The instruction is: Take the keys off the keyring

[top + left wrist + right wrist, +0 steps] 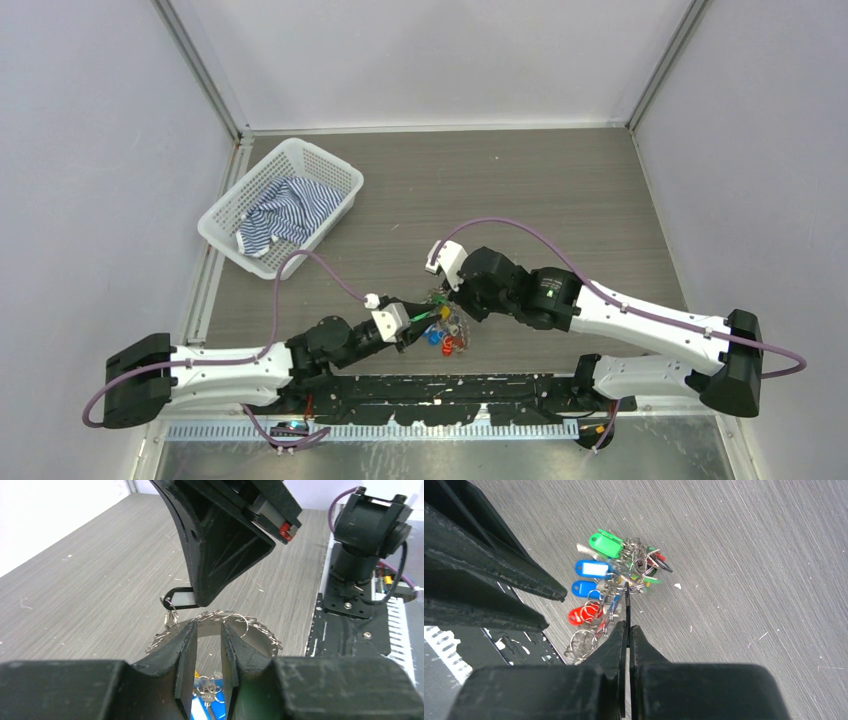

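Both arms lean in toward the same spot near the front edge of the table (540,200), close to their bases. The keys (616,577) hang there in a bunch above the wood, with green, blue and red tags fanned out to one side. The keyring (260,636), a silvery ring with a chain-like rim, is right with them. The right gripper (628,625) comes down from above with its jaws pressed almost together, pinching a black tag (181,599) that shows a white label. From the gripper's own camera the tag is edge-on, a thin dark strip between the fingers. That tag is lifted a little above the ring, and small rings hang off its end. The left gripper (207,636) reaches in low from the other side with its jaws a narrow gap apart. Their tips are at the near rim of the keyring, and blue tags show through the gap. I can't tell whether its fingers (182,647) actually touch the ring. Well off at the far left stands a white mesh basket (222,218) with a striped cloth (285,215) crumpled inside.
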